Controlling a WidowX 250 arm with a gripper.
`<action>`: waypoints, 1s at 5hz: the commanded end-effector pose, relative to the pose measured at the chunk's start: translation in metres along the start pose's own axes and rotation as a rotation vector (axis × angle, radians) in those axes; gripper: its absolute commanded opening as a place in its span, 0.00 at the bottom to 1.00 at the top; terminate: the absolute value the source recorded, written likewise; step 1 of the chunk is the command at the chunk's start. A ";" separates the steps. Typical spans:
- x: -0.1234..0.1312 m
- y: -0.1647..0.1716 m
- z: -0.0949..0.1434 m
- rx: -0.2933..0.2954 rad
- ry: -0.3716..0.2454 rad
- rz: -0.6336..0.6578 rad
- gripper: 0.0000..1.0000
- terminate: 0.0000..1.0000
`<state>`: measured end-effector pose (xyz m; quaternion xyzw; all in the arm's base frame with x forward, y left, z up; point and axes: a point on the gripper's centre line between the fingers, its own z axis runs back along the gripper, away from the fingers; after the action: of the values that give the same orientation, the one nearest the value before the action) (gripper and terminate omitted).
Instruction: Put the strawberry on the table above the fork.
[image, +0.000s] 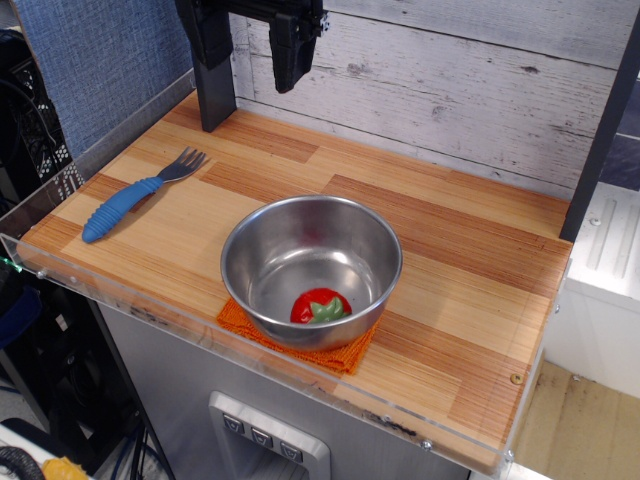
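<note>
The red strawberry (320, 306) with its green cap lies inside the steel bowl (392, 262), at the front of the bowl's bottom. The fork (137, 193) with the blue ribbed handle lies on the wooden table (460, 270) at the left, with its tines pointing to the back right. My gripper (250, 103) hangs at the back left, high above the table and behind the fork. Its two black fingers stand apart with nothing between them. It is far from the bowl and the strawberry.
The bowl stands on a small orange cloth mat (345, 352) near the front edge. A whitewashed plank wall (450, 80) runs behind the table. A blue panel (100, 60) stands at the left. A clear acrylic edge (150, 300) rims the table's front.
</note>
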<state>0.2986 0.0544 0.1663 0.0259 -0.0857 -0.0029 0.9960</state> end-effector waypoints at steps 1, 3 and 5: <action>0.000 0.000 0.000 0.000 0.000 0.000 1.00 0.00; -0.017 -0.021 -0.009 -0.032 0.021 -0.050 1.00 0.00; -0.058 -0.036 -0.052 0.026 0.050 -0.113 1.00 0.00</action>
<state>0.2479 0.0202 0.0945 0.0435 -0.0425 -0.0567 0.9965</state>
